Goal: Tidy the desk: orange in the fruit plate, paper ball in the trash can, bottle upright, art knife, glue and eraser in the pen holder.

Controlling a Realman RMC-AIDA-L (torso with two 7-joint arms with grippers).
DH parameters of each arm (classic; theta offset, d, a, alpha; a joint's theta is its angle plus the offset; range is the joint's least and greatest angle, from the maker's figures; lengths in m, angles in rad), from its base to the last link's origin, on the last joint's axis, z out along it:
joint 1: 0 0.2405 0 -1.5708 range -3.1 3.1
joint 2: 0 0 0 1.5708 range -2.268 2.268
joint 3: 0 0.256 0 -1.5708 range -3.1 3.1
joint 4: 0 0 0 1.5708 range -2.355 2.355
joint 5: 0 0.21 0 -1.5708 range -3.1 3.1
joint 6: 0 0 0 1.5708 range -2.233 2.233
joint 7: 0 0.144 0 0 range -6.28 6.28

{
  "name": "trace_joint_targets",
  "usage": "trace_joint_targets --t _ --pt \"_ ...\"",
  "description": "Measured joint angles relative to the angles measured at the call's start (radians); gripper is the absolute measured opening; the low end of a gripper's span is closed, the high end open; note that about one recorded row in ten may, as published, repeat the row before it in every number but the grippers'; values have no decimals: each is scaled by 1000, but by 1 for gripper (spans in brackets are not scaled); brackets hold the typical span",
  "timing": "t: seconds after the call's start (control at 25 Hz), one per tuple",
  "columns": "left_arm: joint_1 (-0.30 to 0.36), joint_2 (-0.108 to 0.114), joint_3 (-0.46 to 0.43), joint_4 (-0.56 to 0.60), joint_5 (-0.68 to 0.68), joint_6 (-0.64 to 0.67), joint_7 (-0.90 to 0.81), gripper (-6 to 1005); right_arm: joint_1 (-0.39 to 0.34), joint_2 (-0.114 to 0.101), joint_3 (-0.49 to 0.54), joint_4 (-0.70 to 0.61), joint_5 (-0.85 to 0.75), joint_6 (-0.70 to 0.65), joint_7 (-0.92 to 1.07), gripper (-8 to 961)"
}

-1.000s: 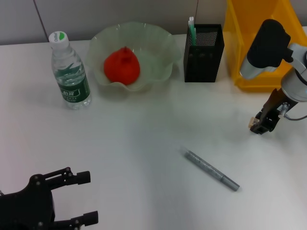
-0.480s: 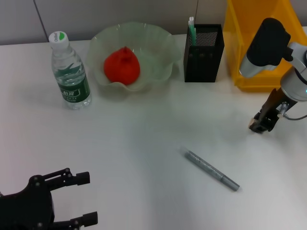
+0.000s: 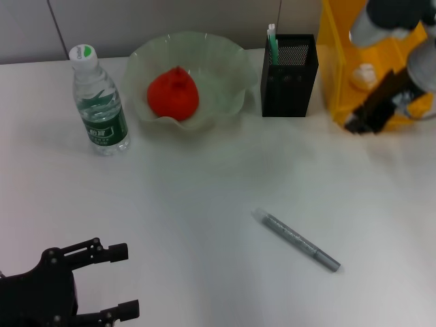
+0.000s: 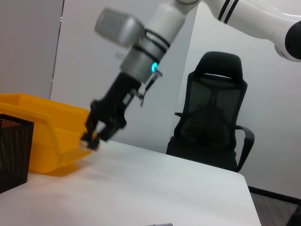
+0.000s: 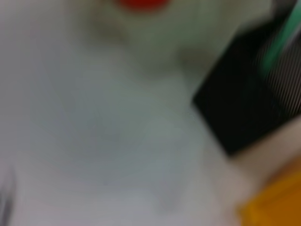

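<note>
One art knife (image 3: 298, 240) lies flat, cap end toward the fruit plate (image 3: 231, 85).

Worktop (image 3: 204, 204) matt white and smooth; pen holder (image 3: 289, 75) black metal mesh; trash can (image 3: 340, 54) glossy yellow plastic; fruit plate (image 3: 225, 61) translucent, pale green; bottle (image 3: 101, 102) clear plastic.

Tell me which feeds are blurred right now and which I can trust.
Right wrist view: wholly smeared, only colour patches of the pen holder and orange. Head view: sharp on the table, motion-blurred at the right gripper. Left wrist view: mostly clear.
</note>
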Motion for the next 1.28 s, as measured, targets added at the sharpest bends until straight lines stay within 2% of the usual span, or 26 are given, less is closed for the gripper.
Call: trace_joint_targets --t 0.16,0.28,0.44,0.68,0.84,1.0,1.28 --pt "-1 0 0 0 0 0 0 802 -2 0 15 -121 63 7 20 254" --pt "-2 0 0 0 -1 0 0 802 3 0 30 -140 89 73 20 257" --pt "-2 0 0 0 -2 0 2 802 6 0 16 -67 116 246 1 262" --pt "-2 0 -1 0 -2 0 -1 802 8 -5 29 41 234 364 -88 269" --pt "-4 0 -2 0 -1 0 -2 802 27 -8 29 151 246 459 -124 274" --pt "-4 0 -2 0 -2 0 -6 802 45 -11 32 231 246 514 -142 279" --pt "-4 0 -2 -1 -2 -2 -19 802 46 -13 52 265 272 549 -155 287"
